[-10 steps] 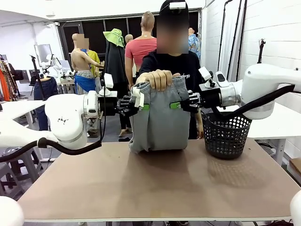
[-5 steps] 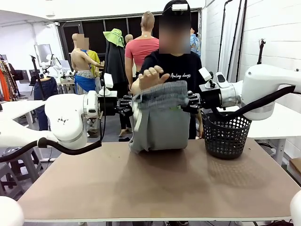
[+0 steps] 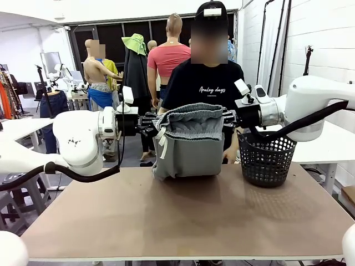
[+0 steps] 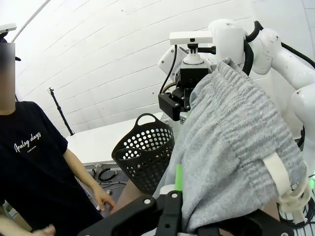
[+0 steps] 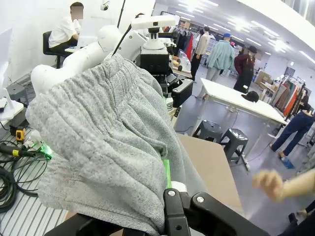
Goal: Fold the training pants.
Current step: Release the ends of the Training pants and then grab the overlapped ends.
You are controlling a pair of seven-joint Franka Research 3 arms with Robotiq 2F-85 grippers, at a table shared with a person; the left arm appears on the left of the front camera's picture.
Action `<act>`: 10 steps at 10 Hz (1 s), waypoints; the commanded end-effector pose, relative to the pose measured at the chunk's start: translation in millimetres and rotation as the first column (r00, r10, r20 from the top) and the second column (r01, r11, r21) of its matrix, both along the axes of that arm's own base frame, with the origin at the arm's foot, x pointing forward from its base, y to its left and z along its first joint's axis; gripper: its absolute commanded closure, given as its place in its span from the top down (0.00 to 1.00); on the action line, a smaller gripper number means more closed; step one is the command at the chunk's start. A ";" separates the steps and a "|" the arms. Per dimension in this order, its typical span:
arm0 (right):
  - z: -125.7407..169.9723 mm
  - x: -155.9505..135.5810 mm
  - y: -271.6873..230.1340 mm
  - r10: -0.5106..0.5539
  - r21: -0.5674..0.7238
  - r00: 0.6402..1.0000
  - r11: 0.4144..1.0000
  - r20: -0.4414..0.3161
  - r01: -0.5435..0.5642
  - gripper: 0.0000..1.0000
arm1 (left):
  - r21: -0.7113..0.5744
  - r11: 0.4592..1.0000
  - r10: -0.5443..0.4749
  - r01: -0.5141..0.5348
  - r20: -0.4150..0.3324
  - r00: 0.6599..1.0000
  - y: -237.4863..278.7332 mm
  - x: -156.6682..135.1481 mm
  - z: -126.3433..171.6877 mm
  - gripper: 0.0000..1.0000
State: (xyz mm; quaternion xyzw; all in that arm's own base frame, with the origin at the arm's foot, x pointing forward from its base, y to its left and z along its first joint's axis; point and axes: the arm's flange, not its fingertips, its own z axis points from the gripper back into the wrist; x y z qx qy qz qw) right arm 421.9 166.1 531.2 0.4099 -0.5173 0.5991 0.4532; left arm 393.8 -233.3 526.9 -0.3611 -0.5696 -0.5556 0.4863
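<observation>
The light grey training pants [image 3: 188,148] hang doubled between my two grippers above the table's far edge, their lower fold resting on the tabletop. The gathered waistband [image 3: 191,114] droops forward over the top, and the off-white drawstring [image 3: 161,138] dangles at the left. My left gripper [image 3: 160,126] is shut on the pants' left side, and my right gripper [image 3: 223,119] is shut on the right side. In the left wrist view the grey cloth [image 4: 231,147] lies beside a green pad [image 4: 178,177]. The right wrist view shows the cloth [image 5: 98,147] draped over my fingers.
A black mesh basket [image 3: 266,158] stands on the brown table [image 3: 183,216] at the right, close under my right arm. The person [image 3: 208,83] stands behind the pants, with a hand low beside the table [image 4: 101,199].
The person's hand let go of the waistband and dropped low. The waistband fell forward over the held pants. Both arms stayed put.
</observation>
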 end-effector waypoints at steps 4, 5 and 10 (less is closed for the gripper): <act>0.6 -3.1 4.0 0.001 0.006 1.000 1.000 0.002 -0.001 0.00 | -0.006 1.000 0.002 -0.002 -0.014 1.000 -2.0 -1.1 3.1 0.00; 0.6 -3.1 4.0 0.001 0.006 1.000 1.000 0.002 -0.001 0.00 | -0.006 1.000 0.002 -0.002 -0.014 1.000 -2.0 -1.1 3.1 0.00; 0.6 -3.1 4.0 0.001 0.006 1.000 1.000 0.002 -0.001 0.00 | -0.006 1.000 0.002 -0.002 -0.014 1.000 -2.0 -1.1 3.1 0.00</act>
